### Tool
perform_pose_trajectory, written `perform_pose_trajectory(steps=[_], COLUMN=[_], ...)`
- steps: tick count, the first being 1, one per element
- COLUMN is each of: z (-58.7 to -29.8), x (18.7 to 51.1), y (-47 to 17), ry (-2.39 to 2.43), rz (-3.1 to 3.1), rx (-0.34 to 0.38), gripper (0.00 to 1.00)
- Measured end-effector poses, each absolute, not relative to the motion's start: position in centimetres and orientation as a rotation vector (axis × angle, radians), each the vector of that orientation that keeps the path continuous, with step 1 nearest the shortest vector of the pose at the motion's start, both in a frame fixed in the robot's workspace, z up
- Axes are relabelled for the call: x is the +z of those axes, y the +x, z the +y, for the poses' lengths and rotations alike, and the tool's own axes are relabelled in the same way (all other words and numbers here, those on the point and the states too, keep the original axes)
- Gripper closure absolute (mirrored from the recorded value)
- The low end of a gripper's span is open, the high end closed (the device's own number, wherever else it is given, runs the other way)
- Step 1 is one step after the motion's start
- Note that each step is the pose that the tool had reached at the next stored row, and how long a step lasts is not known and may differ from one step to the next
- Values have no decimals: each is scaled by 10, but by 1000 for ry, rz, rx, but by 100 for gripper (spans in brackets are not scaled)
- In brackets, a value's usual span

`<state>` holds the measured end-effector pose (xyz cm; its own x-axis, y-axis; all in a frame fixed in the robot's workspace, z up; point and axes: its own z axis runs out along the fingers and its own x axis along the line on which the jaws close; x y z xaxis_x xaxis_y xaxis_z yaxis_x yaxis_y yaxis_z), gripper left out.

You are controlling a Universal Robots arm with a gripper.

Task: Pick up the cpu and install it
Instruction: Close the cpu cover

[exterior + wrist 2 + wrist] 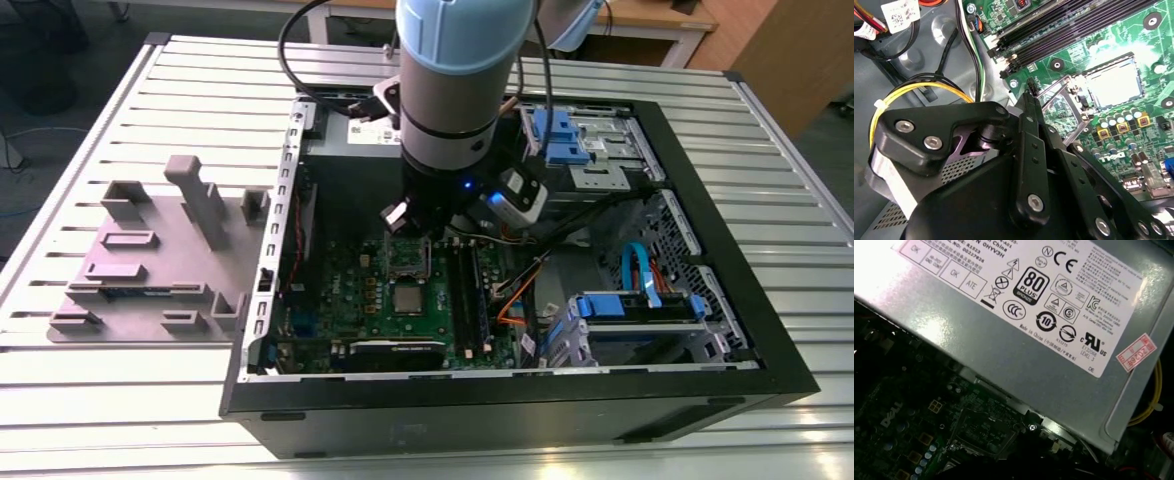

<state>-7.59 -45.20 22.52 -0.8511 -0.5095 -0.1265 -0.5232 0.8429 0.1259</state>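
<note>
Open computer case (pixel 747 330) on ribbed metal table (pixel 120 400); gripper (pixel 407 225) inside.

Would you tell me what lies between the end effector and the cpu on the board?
The socket's open metal frame lies between the end effector and the cpu, seen in the exterior view.

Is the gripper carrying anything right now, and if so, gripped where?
Nothing shows in its grasp. In the exterior view the gripper hangs by the socket, and the cpu lies on the motherboard, apart from it.
</note>
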Motion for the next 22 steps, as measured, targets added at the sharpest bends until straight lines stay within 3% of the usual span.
perform_pose_trajectory(steps=[22], z=[-486], x=[236], y=[-76], ry=[-822], rz=[2930], rx=[243], gripper=[89])
